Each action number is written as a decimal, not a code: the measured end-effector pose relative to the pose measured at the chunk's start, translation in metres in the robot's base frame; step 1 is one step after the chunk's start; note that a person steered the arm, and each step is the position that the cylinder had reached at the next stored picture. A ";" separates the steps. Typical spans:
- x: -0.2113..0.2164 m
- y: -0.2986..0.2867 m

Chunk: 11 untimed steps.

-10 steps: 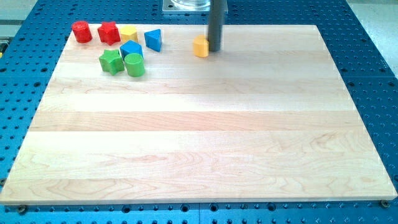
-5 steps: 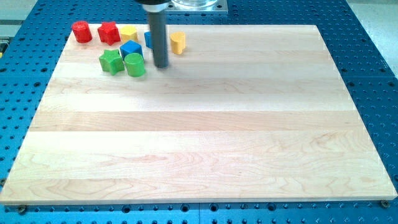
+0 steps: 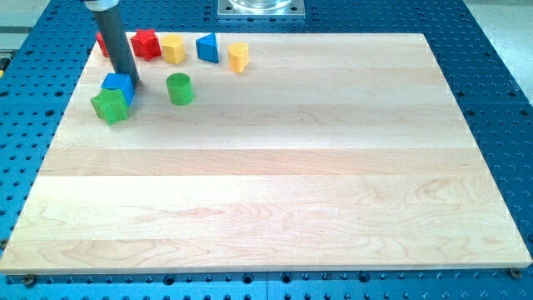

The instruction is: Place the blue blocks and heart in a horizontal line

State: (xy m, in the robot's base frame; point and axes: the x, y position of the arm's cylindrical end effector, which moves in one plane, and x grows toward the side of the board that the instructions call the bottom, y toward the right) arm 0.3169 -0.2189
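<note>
My tip [image 3: 130,81] is at the view's upper left, touching the right side of the blue cube [image 3: 117,86]. The cube rests against the green star [image 3: 110,106] just below it. The blue triangular block [image 3: 207,47] sits in the top row, with the yellow heart [image 3: 238,56] right beside it on the view's right. The cube lies well left of and lower than the triangle and heart.
A green cylinder [image 3: 179,87] stands right of my tip. In the top row are a yellow block [image 3: 173,48], a red star-like block [image 3: 146,43] and a red cylinder [image 3: 101,42] partly hidden behind the rod. The board's left edge [image 3: 73,108] is close.
The rod slid left from beside the heart to the upper left. It pushed the heart toward the blue triangle, then shoved the blue cube and green star leftward and down, away from the green cylinder.
</note>
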 end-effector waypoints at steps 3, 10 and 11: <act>0.036 -0.002; 0.053 0.017; 0.000 0.015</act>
State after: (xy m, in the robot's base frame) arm 0.3174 -0.2037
